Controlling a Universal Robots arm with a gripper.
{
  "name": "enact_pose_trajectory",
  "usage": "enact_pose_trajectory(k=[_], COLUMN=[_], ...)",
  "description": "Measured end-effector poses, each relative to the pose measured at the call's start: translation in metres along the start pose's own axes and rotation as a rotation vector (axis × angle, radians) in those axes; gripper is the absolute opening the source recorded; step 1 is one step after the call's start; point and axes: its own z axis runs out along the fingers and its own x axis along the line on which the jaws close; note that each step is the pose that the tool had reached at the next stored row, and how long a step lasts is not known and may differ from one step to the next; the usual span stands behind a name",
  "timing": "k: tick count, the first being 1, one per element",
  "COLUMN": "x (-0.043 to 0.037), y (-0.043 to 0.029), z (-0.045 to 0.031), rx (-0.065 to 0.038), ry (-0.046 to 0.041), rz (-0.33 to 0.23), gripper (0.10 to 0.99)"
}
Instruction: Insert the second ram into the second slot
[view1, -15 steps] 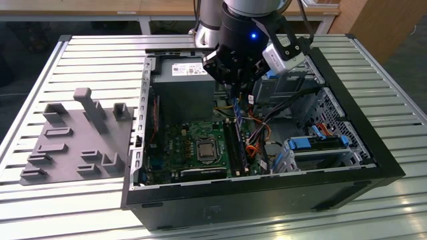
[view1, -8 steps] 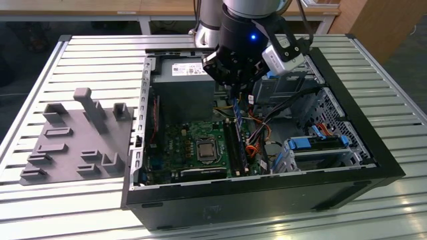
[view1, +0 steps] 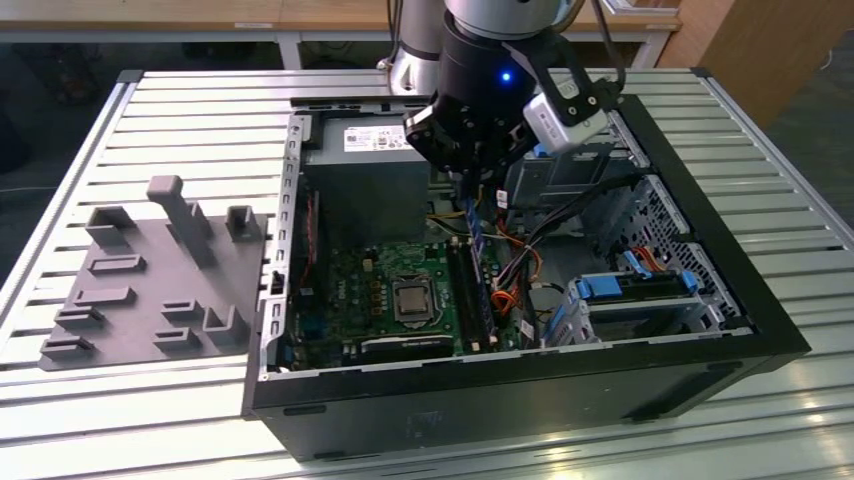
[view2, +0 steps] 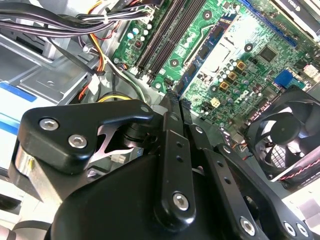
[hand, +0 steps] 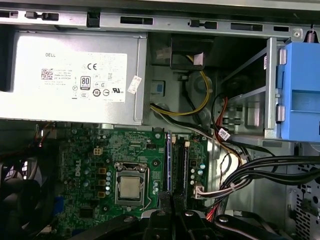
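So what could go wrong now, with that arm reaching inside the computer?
1. The second ram, pinched between the fingers, is at the memory slots. If it goes down askew, it could jam or bend.
2. The cable bundle lies close beside those slots, so it could get snagged.
3. Pushing hard while misaligned might strain the motherboard.

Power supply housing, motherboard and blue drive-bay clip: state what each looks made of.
Power supply housing: likely sheet metal, dull grey with a soft sheen and folded edges. Motherboard: green circuit-board laminate, slightly glossy, studded with soldered parts. Drive-bay clip: probably moulded plastic, uniform bright blue with a smooth, matte surface.
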Motion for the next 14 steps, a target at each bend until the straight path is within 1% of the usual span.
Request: enact_pose_trajectory(k=[14], x=[0.0], y=[-0.0003], z=[0.0034], rx=[0.0], ry=[0.0026], rz=[0.0], gripper=[0.133])
